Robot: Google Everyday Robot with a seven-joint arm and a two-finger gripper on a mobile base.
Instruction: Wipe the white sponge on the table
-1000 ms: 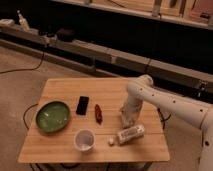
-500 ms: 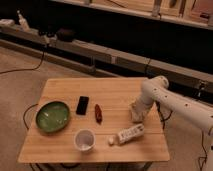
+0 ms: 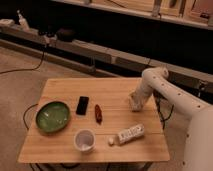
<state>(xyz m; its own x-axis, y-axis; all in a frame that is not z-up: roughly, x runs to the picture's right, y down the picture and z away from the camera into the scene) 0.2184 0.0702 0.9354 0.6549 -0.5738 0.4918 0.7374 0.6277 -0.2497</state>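
The table (image 3: 65,150) has a light wooden plank top. My white arm reaches in from the right, and the gripper (image 3: 136,100) points down at the table's right-middle part. The white sponge (image 3: 133,106) shows as a small off-white lump right at the gripper's tip, resting on the table top. The gripper covers most of it.
A green bowl (image 3: 52,116) sits at the left, with a black phone (image 3: 82,105) and a small red object (image 3: 98,113) beside it. A white cup (image 3: 84,140) and a lying white bottle (image 3: 130,135) are near the front edge. Dark shelving runs behind the table.
The arm has swung right and its elbow has risen. The gripper's tip has shifted a little right and back across the table top. The other objects have not moved.
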